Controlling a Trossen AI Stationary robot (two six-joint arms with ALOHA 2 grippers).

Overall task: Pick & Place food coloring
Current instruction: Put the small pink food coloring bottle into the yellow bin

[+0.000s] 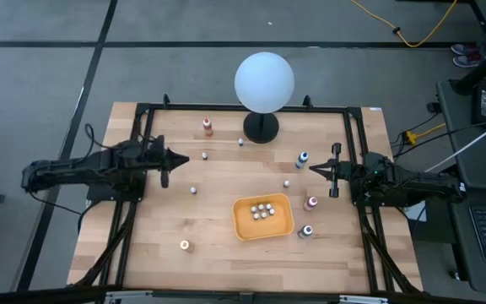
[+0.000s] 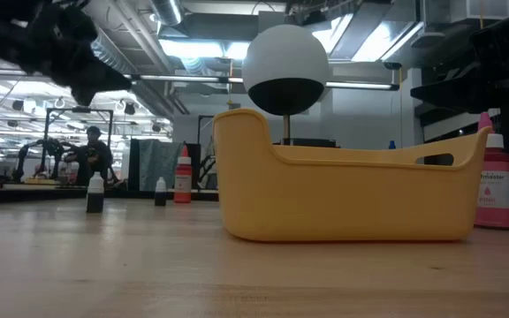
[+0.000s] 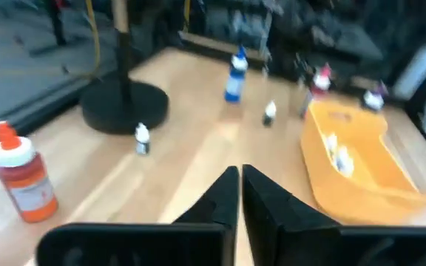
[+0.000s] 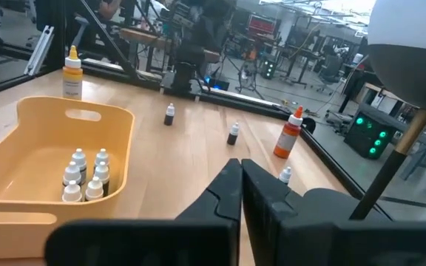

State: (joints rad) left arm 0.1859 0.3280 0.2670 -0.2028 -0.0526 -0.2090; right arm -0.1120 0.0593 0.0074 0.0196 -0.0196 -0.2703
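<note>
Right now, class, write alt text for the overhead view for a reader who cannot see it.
A wooden table seen from above holds a yellow tray of small bottles, with more scattered around. The left claw and right claw, both shut, hover at either side, and a white globe lamp stands at the back.

From high up we look straight down on the whole desk [image 1: 167, 228], with the yellow tray [image 1: 262, 218] near 5 o'clock of its middle and the round white lamp [image 1: 264, 82] at 12 o'clock. Low down, we sit right on the desk top, very close to that same tray [image 2: 352, 194], facing the room behind. From the left wrist we look past the left pincer [image 3: 239, 193] across the desk toward the tray. From the right wrist we look past the right pincer [image 4: 240, 188], and the tray is close.
</note>
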